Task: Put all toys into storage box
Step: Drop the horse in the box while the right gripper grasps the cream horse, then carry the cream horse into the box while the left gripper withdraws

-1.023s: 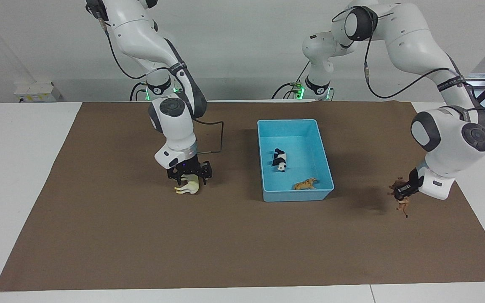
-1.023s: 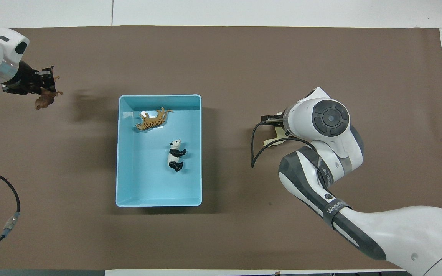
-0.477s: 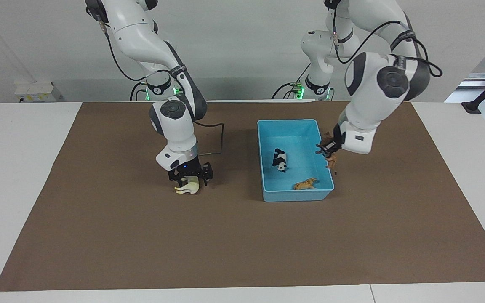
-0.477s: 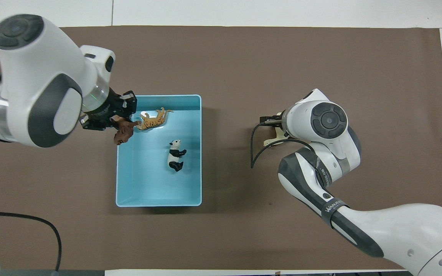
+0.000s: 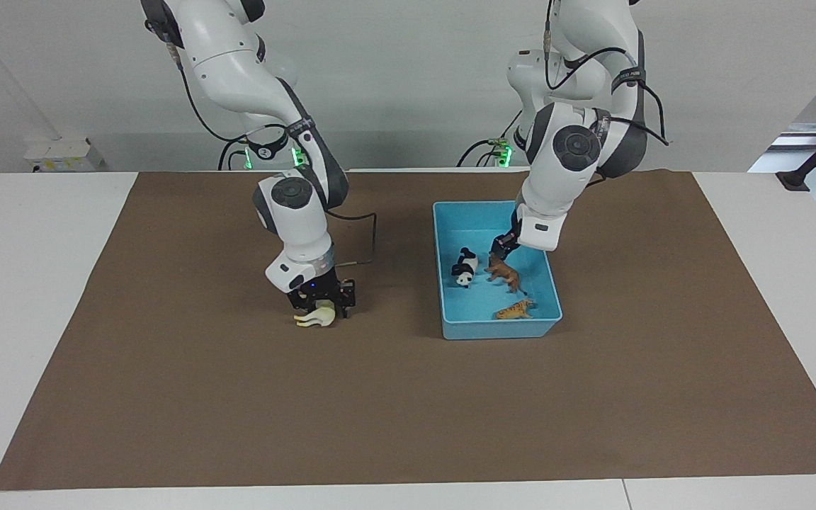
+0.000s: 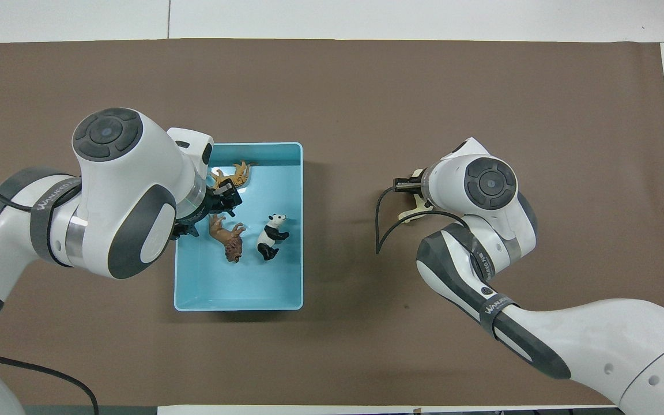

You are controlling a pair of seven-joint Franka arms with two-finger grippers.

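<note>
box: light blue storage box [image 5: 500, 330] sits on the brown mat [image 5: 167, 397], abt mid worktop [image 5: 25, 283], a bit toward the left arm's end and closer to the robots' edge than to the edge away from them

in the box already: panda [image 5: 464, 269], tiger [image 5: 514, 309] in the corner farthest from the robots, and the brown animal [image 5: 505, 272] lying on the floor betw them, right beside the panda

left end effector [image 5: 501, 249]: low over the box, just above the brown animal. The toy looks like it's resting on the box floor rather than hanging from the grip, but tbh I can't tell how wide the thing is from where I'm standing

right end effector [image 5: 321, 303]: down on the cream horse [image 5: 314, 316], which is on the mat, well apart from the box toward the right arm's end. Can't tell if it's clamped the horse or only sits around it

step atm: imo brown animal drop-off is basically done and the horse pickup is in hand. 3 of 4 toys in, the horse is the only one not yet in

next move needs: firm grip on the horse's body, lift it clear of the mat, carry it over the box wall and let go over a bare bit of floor. The left arm prob has to get out of the box first so the two don't bump
</note>
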